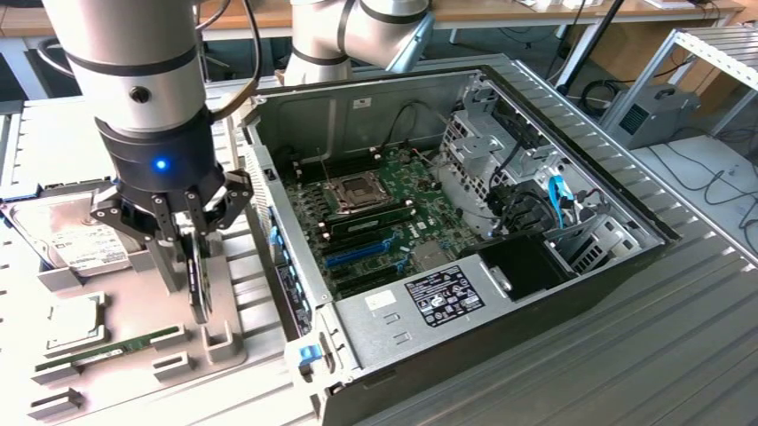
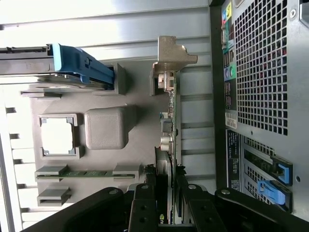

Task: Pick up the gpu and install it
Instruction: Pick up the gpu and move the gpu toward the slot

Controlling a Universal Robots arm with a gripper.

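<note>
The gpu (image 1: 199, 291) is a slim black card held on edge above a grey holder tray (image 1: 231, 342) on the exterior view's left, beside the open computer case (image 1: 592, 200). My gripper (image 1: 193, 266) reaches straight down over it, one finger on each flat side, shut on the card. In the wrist view the gpu (image 2: 172, 125) runs away from my gripper (image 2: 171, 205), its silvery metal bracket (image 2: 171, 53) at the far end by the tray's slot block. The card's lower edge hangs clear above the holder. Blue slots (image 1: 355, 253) lie on the motherboard (image 1: 391, 209) inside the case.
On the tray lie a silver hard drive (image 1: 77, 240), a processor (image 1: 74, 324) and a green RAM stick (image 1: 106, 348). The case's rear panel (image 2: 260, 72) stands close beside the card. A second arm's base (image 1: 343, 35) rises behind the case.
</note>
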